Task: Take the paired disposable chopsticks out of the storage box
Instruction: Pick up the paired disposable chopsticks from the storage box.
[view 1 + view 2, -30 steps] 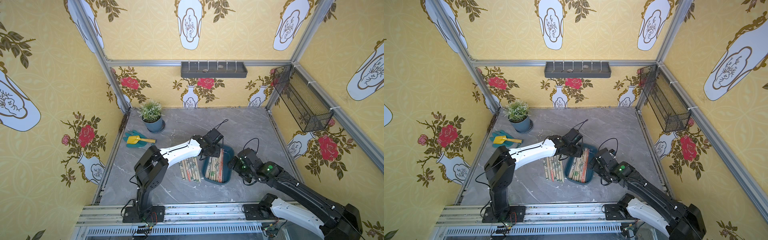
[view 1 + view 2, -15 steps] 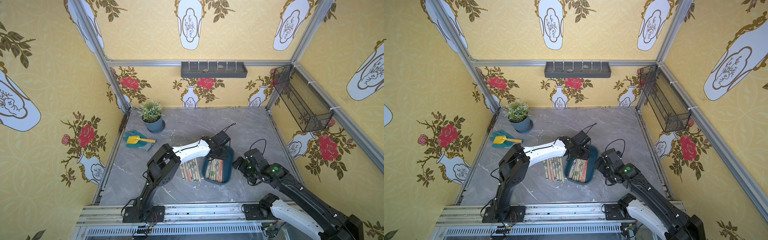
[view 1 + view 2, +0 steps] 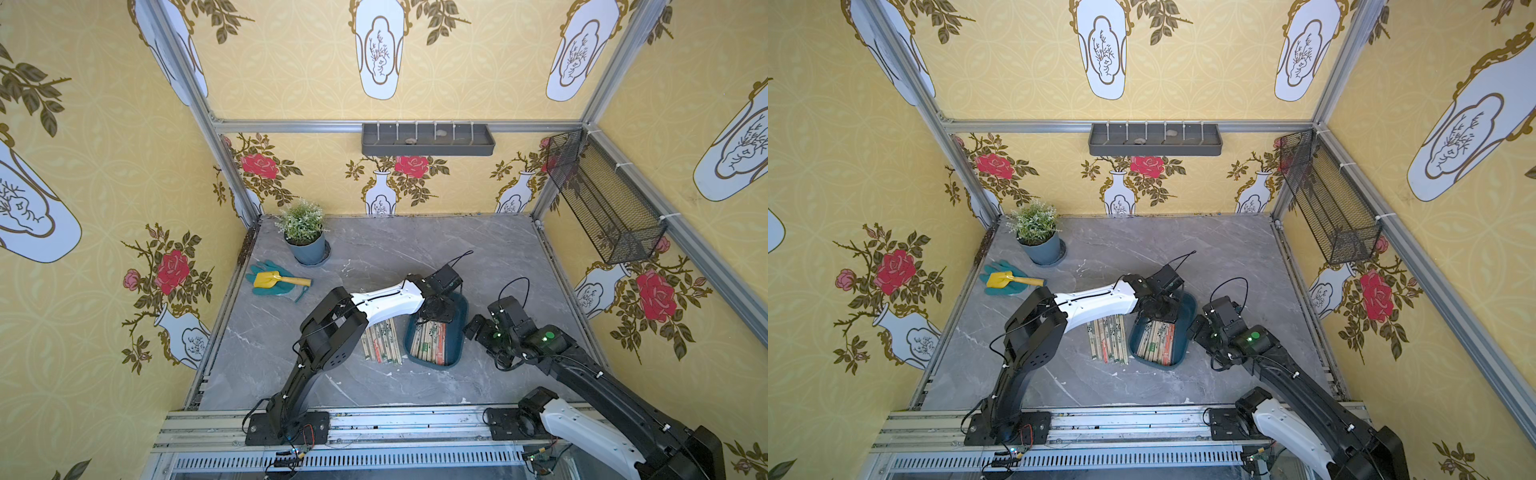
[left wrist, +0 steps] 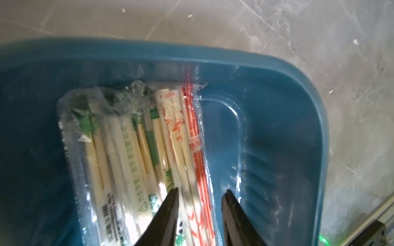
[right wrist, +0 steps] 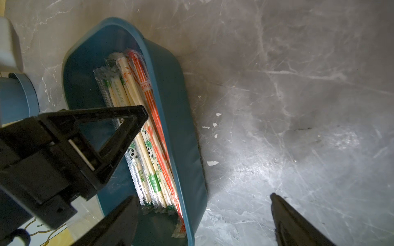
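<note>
Paired disposable chopsticks [image 3: 428, 343] lie in the storage box [image 3: 456, 332]; another row [image 3: 382, 343] lies on the table [image 3: 415, 249] left of it

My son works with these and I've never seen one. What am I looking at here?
The left arm and right arm are robots mounted at a grey table's front. Two pictures look down from overhead; two come from cameras on the wrists. On the table are a potted plant, a green glove with a yellow trowel, and a teal storage box of sleeved chopsticks; more pairs lie beside it. The left fingers straddle some pairs inside the box, not clamped. The right fingers are open, holding nothing.
</note>
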`<action>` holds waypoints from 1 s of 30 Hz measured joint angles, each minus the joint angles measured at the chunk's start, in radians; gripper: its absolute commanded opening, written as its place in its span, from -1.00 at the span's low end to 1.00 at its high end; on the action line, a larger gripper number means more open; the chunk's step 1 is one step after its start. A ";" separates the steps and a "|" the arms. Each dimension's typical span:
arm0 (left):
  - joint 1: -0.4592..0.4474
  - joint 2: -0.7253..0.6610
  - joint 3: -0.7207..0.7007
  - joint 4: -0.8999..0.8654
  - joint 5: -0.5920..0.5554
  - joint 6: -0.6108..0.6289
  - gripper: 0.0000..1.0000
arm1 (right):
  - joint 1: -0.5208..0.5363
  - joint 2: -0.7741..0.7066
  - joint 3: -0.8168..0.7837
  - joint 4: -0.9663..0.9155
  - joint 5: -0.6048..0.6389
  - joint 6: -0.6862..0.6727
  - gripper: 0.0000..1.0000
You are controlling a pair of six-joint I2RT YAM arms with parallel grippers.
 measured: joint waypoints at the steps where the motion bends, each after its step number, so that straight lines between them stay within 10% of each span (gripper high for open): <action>1: 0.000 0.001 0.000 0.001 0.000 0.000 -0.27 | 0.000 0.000 -0.001 0.000 0.000 0.000 0.95; 30: -0.001 0.030 0.003 0.011 0.012 -0.011 -0.99 | -0.010 -0.005 -0.017 0.000 -0.005 0.000 0.95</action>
